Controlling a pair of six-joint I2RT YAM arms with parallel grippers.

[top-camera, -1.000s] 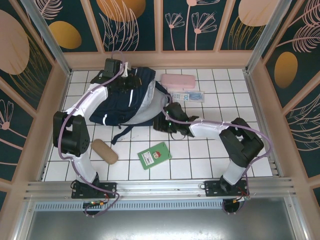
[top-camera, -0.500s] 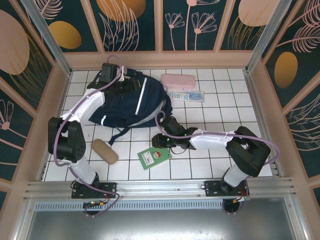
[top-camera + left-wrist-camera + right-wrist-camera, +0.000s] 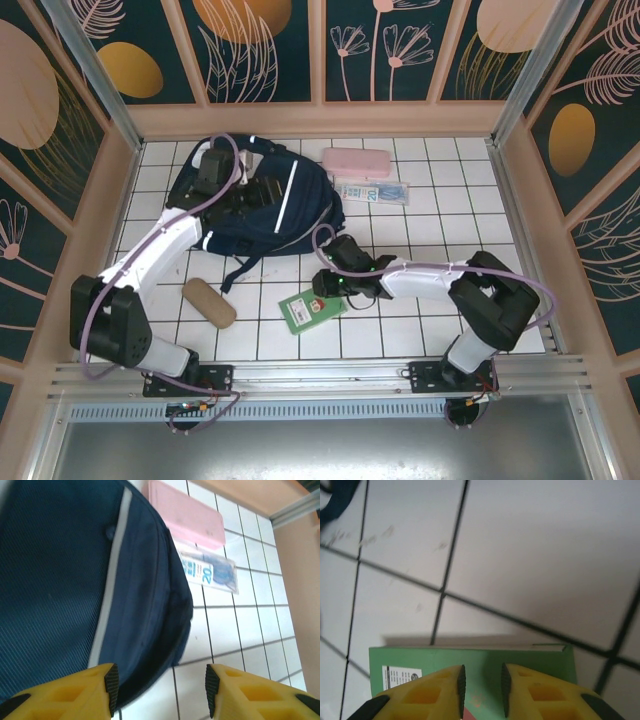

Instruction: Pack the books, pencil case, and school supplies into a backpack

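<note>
Hovering over the navy backpack (image 3: 60,580), the left fingers (image 3: 75,690) stand wide open. The right fingers (image 3: 425,690), parted by a narrow gap, sit low over the green book (image 3: 410,657), which lies flat on the counter (image 3: 400,330) near the backpack's straps.

The right gripper (image 3: 482,685), its yellow fingers (image 3: 420,696) a narrow gap apart, hung over the green book (image 3: 425,659) lying flat on the white tiled table (image 3: 545,555). A white label (image 3: 400,673) marked the cover; a dark blue strap (image 3: 339,500) crossed the upper-left corner.
</note>
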